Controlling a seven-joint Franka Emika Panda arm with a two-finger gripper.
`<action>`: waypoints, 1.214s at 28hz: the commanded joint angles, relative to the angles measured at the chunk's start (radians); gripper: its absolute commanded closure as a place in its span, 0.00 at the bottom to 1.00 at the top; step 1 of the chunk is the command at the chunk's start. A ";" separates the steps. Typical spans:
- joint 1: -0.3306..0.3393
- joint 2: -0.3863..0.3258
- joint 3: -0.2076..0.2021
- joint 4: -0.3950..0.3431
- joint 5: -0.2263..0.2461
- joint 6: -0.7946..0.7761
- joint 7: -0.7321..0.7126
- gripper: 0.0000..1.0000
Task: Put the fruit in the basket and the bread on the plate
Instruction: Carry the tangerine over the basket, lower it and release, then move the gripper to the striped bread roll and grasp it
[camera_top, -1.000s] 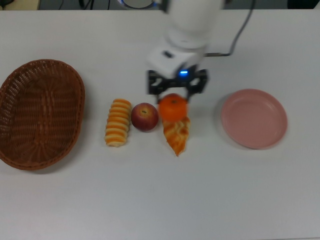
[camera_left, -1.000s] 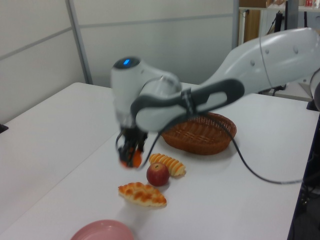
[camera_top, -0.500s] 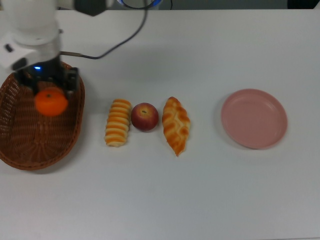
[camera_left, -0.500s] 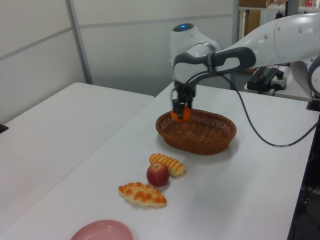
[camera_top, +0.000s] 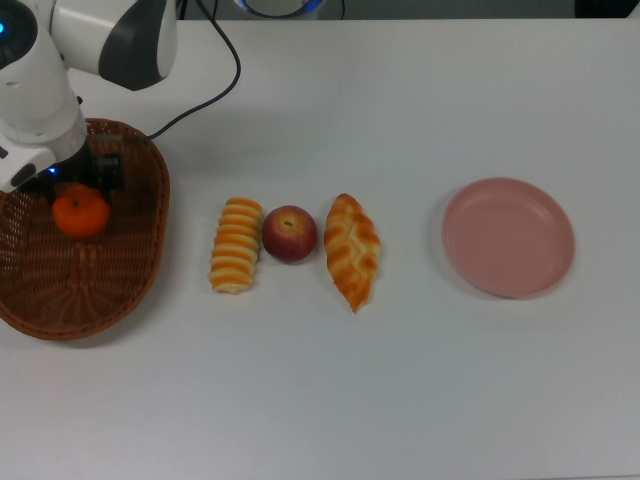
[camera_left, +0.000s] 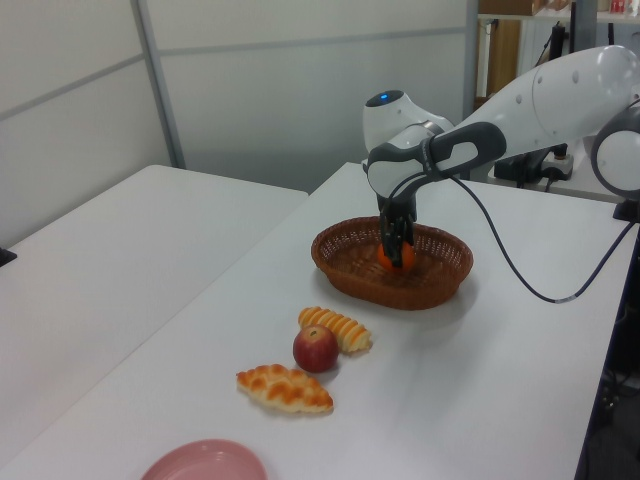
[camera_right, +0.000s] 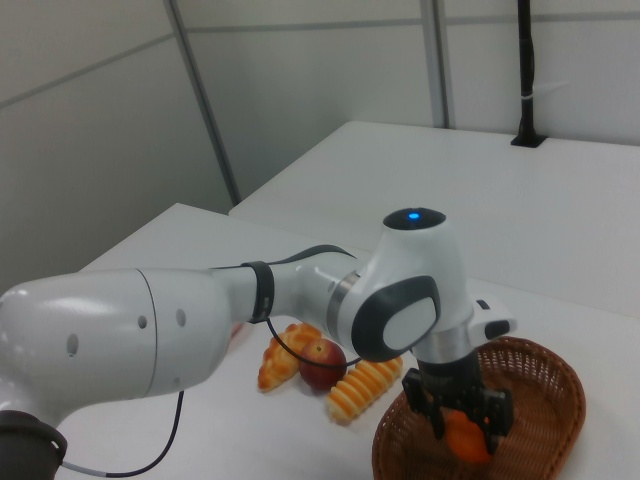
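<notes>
Inside the basket (camera_top: 140, 260), at the counter's (camera_top: 400, 400) left end in the top view, my tool (camera_top: 80, 187) grasps the tangerine (camera_top: 80, 214), lowered but unreleased. Remaining: apple (camera_top: 289, 234), ridged roll (camera_top: 236, 245) and braided loaf (camera_top: 352, 250) mid-counter; pink plate (camera_top: 508, 237) bare.

Tangerine going down into the basket
You are seeing the gripper (camera_left: 397, 252) lowering the tangerine (camera_top: 80, 213) from above the basket (camera_top: 120, 290) into its bowl.
</notes>
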 joint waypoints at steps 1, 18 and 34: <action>-0.020 -0.016 0.006 -0.013 -0.008 0.016 -0.029 0.00; 0.084 -0.051 0.031 -0.007 0.071 -0.030 0.072 0.00; 0.270 -0.031 0.031 -0.016 0.074 -0.030 0.257 0.00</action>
